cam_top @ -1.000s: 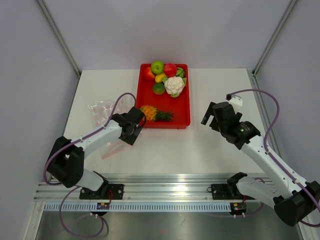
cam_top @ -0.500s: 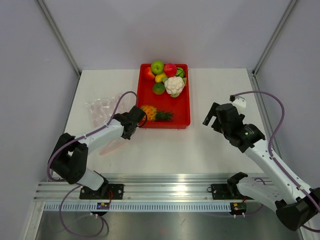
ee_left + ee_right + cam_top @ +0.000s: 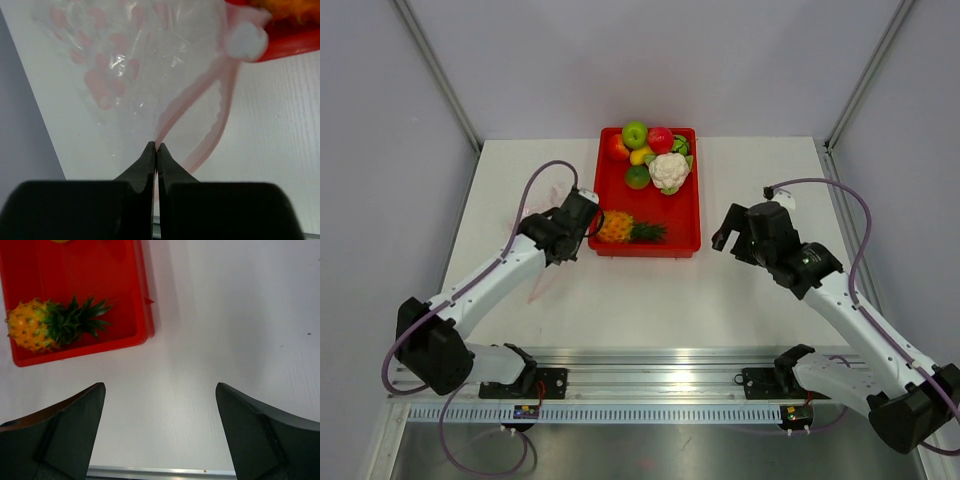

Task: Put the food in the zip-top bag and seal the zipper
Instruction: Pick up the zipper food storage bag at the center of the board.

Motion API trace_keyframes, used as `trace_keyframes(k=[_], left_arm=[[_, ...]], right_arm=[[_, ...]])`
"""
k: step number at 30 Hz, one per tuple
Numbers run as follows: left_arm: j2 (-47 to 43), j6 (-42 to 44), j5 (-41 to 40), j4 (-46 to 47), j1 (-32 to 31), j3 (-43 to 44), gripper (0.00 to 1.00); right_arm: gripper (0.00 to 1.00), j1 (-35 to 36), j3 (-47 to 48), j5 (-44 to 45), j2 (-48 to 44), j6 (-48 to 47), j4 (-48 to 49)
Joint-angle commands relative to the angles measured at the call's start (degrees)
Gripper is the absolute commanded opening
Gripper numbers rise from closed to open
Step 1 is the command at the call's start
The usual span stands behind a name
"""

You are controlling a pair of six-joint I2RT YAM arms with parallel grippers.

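Observation:
My left gripper (image 3: 155,146) is shut, pinching the pink zipper (image 3: 180,105) of the clear zip-top bag (image 3: 125,65), which spreads out ahead of the jaws. In the top view this gripper (image 3: 578,212) sits just left of the red tray (image 3: 685,225) and covers most of the bag. The food lies in the tray: a pineapple (image 3: 625,229) at the near end, with a cauliflower (image 3: 669,170), a green apple (image 3: 635,133) and a red fruit (image 3: 661,138) at the far end. My right gripper (image 3: 733,236) hangs open and holds nothing, right of the tray, above bare table (image 3: 160,386).
The tray's near right corner (image 3: 145,332) and the pineapple (image 3: 50,325) show in the right wrist view. The tray's near left corner (image 3: 295,45) lies close beyond the bag's mouth. Grey walls stand on three sides, and a metal rail (image 3: 660,380) runs along the near edge.
The left jaws have closed on the bag's pink strip. The left arm has moved up toward the tray's left side, taking the bag with it. The right gripper has shifted slightly left and stays open.

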Motion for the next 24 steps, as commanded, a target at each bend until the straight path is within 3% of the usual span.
trace_keyframes(k=[1, 7, 12, 24], left_arm=[[-3.19, -3.90, -0.52, -6.81, 0.25, 8.86, 0.00], [-1.17, -6.36, 4.57, -13.86, 0.51, 19.51, 0.00], [0.06, -8.12, 12.65, -12.29, 0.60, 22.76, 0.00], [0.86, -12.17, 23.65, -9.12, 1.83, 26.54, 0.00]], right_arm=[[1.00, 0.54, 3.71, -9.63, 1.89, -0.69, 7.88], [1.00, 9.31, 10.20, -12.03, 10.84, 0.37, 14.21], [0.99, 17.58, 18.63, -11.33, 19.29, -0.60, 17.20], [0.98, 25.06, 29.10, -10.71, 32.91, 0.98, 20.19]])
